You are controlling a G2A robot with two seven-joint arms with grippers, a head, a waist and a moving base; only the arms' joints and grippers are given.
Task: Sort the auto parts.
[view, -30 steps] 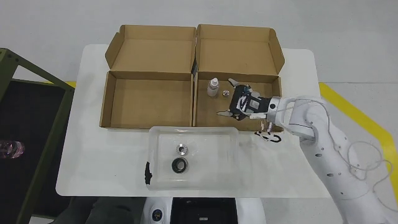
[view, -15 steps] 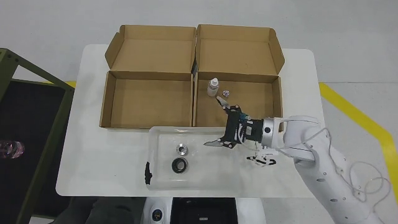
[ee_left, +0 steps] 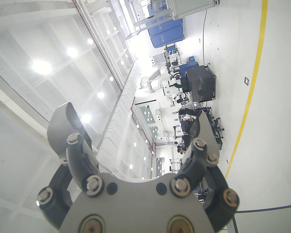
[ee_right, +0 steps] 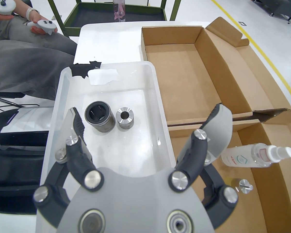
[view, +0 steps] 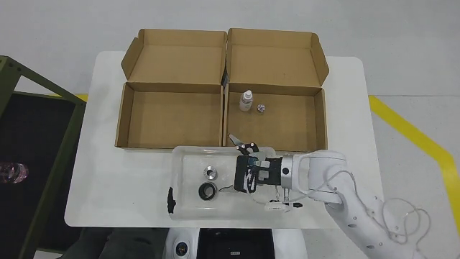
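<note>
Top view: the clear bin (view: 175,160) at the table's near edge holds a black-ringed bearing (view: 208,191) and a silver bushing (view: 210,171). The right cardboard box (view: 320,119) holds a spray bottle (view: 246,101) and a small silver part (view: 261,107). The right gripper (view: 238,165) hangs over the bin.

Left wrist view: the left gripper (ee_left: 133,117) is spread wide, grasping nothing.

Right wrist view: the right jaws are released, with the bearing and bushing side by side in the bin beyond them.

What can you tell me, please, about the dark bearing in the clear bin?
The bearing is a short cylinder with a grey metal sleeve, a black end ring and an open bore facing up. It stands on end on the floor of the bin, close beside a smaller steel part; whether the two touch I cannot tell. The right gripper is open nearby and clear of it.
</note>
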